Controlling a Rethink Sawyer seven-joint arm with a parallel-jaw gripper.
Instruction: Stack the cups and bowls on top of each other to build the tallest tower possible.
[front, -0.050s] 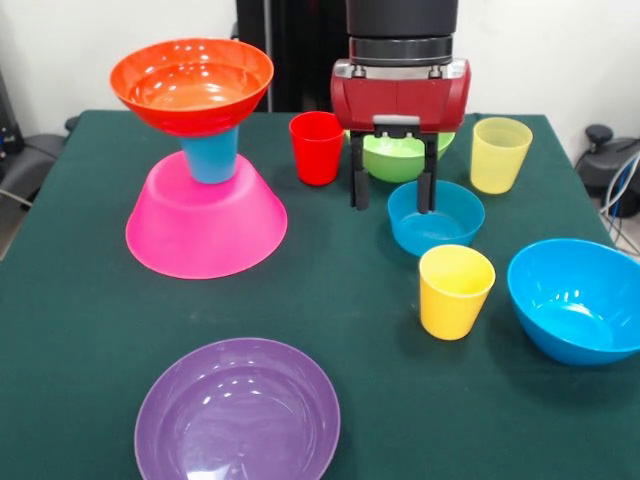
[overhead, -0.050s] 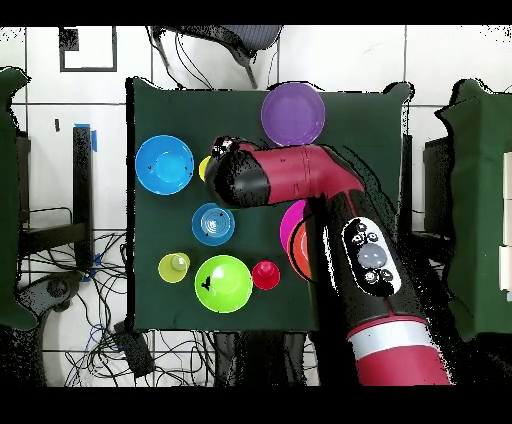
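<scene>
Pincer (front, -0.050s: 393, 188) hangs with its two black fingers spread and empty, tips pointing down, high above the table on the camera's side of the small blue bowl (front, -0.050s: 436, 218). One finger appears in front of the bowl's rim and the other just outside it to the red cup's side, so the bowl lies below and farther from the camera than the pincer. I judge the pincer too high for a short drop to close on that rim; the overhead view hides the tips under the arm.

Taking the small blue bowl as landmark: the green bowl (front, -0.050s: 398, 157) sits just behind it, partly hidden by the pincer. The red cup (front, -0.050s: 317, 147) stands behind and to its left, the pale yellow cup (front, -0.050s: 500, 153) behind and to its right. The yellow cup (front, -0.050s: 455, 291) stands just in front, and the larger blue bowl (front, -0.050s: 578, 299) in front and to the right. The purple bowl (front, -0.050s: 238, 414) lies well apart, in front and to the left, on the green counter (front, -0.050s: 80, 300).

The tower (front, -0.050s: 200, 160) stands well to the left: pink bowl upside down, blue cup upright on it, orange bowl upright on top. The small blue bowl is round, glossy, upright and empty.
</scene>
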